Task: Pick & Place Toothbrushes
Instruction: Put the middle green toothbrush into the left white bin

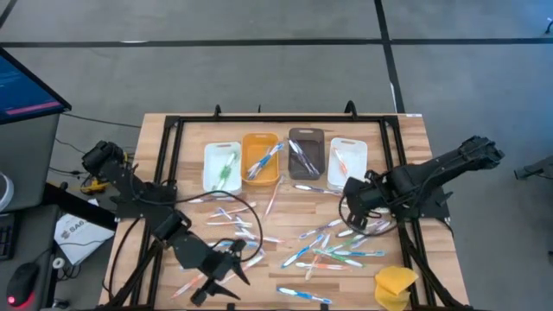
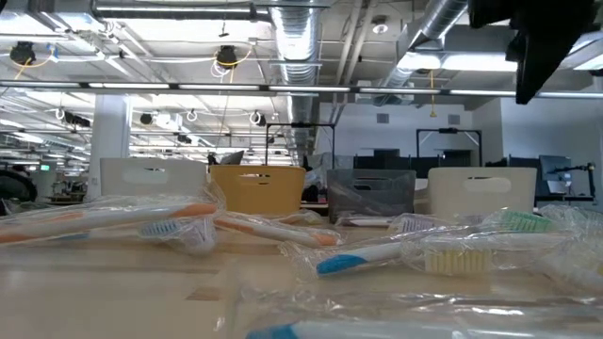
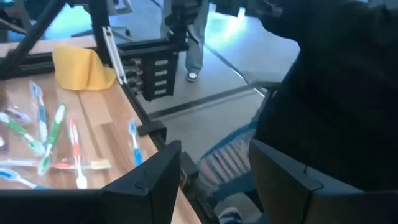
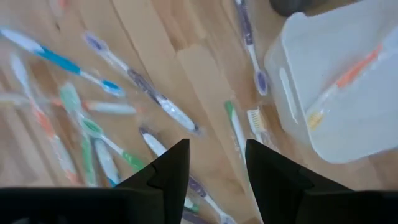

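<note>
Right claw [image 1: 352,207] hangs over the surface [image 1: 285,285] just in front of the white bin [image 1: 347,161], fingers [image 4: 165,171] spread, nothing between them. Its wrist view looks straight down on loose toothbrushes [image 4: 155,99]; a green-and-white one [image 4: 235,127] lies right off the fingertips, beside the bin wall, its long axis running roughly away from the claw, not across the gap. So the jaws likely need little or no wrist turn to straddle it.

The main scatter of brushes [image 1: 333,250] sits at the surface's centre-right, just near-side of the right claw, at mixed angles. The right arm is clearly the nearer one to this pile.

Left claw [image 1: 232,269] is raised at the front-left of the surface, fingers [image 3: 149,186] spread and empty, pointed out past the surface edge toward the floor. A few brushes [image 1: 229,214] lie just beyond it on the left half, well apart from the right claw.

Four bins stand in a row at the back: white [image 1: 221,166], orange [image 1: 261,160], grey [image 1: 305,154], white. Each already holds at least one brush. Most brushes are still loose, so the task looks early.

Yellow lump [image 1: 395,285] sits at the front-right corner, not involved.
</note>
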Motion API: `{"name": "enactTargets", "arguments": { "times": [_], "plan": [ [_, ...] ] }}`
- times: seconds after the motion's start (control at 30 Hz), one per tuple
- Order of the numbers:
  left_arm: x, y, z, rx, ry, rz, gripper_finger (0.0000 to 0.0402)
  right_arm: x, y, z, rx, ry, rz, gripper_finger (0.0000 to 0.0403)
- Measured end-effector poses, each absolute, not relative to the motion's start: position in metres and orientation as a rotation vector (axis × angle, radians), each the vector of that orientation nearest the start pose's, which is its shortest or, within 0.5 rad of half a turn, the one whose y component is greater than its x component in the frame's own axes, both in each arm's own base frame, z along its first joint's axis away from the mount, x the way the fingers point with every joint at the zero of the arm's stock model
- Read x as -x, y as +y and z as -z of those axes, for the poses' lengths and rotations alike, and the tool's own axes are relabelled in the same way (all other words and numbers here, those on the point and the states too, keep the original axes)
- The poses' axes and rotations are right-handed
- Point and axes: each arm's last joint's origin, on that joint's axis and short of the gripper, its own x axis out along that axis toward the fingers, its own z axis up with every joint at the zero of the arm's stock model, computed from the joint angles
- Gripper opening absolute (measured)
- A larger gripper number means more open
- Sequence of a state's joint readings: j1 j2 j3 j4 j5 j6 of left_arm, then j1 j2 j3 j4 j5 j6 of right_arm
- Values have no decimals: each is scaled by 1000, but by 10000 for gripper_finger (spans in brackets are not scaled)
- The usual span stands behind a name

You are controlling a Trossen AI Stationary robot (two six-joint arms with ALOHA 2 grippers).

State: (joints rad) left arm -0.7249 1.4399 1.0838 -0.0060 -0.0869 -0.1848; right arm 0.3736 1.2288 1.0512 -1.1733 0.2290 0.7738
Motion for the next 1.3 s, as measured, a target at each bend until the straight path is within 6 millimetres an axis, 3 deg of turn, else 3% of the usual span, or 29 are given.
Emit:
{"name": "enactTargets", "arguments": {
  "times": [0.57, 0.77, 0.97, 1.3],
  "plan": [
    [-246, -215, -301, 29, 397, 599, 182, -237, 70, -208, -123, 1597, 385, 156],
    [-246, -215, -301, 28, 398, 599, 182, -237, 69, -204, -130, 1592, 388, 134],
    [-245, -215, -300, 25, 407, 600, 182, -238, 96, -212, -135, 1435, 250, 115],
    [-245, -214, -300, 25, 408, 599, 182, -227, 144, -214, -68, 1332, 50, 113]
  ]
}}
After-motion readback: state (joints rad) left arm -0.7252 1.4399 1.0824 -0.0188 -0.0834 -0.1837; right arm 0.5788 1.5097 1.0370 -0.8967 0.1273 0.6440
